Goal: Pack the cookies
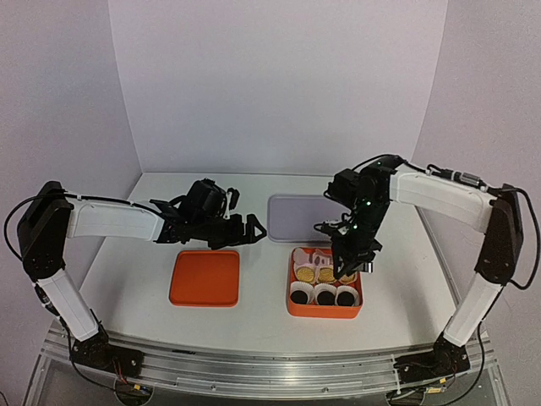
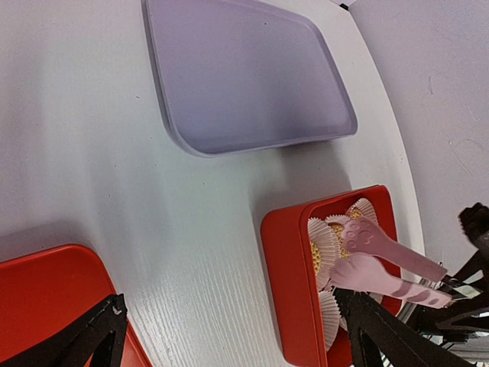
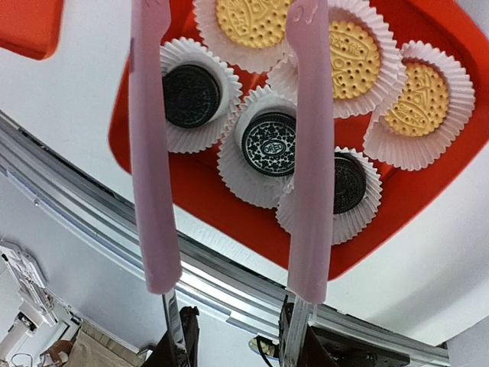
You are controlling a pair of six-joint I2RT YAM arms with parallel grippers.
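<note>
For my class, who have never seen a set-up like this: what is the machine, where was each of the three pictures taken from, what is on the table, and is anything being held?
The machine is two robot arms fixed at the near edge of a white table. One picture looks down from above and behind them; the other two come from small cameras on each wrist.

On the table lie an orange lid, a pale lilac tray and an orange box. Inside the box sit six cookies in white fluted paper cups: three dark, three golden.

The right gripper holds pink tongs with cat-paw tips over the box. The tongs' arms stand apart with no cookie between them. The left gripper is open and empty, above the table near the lid.
</note>
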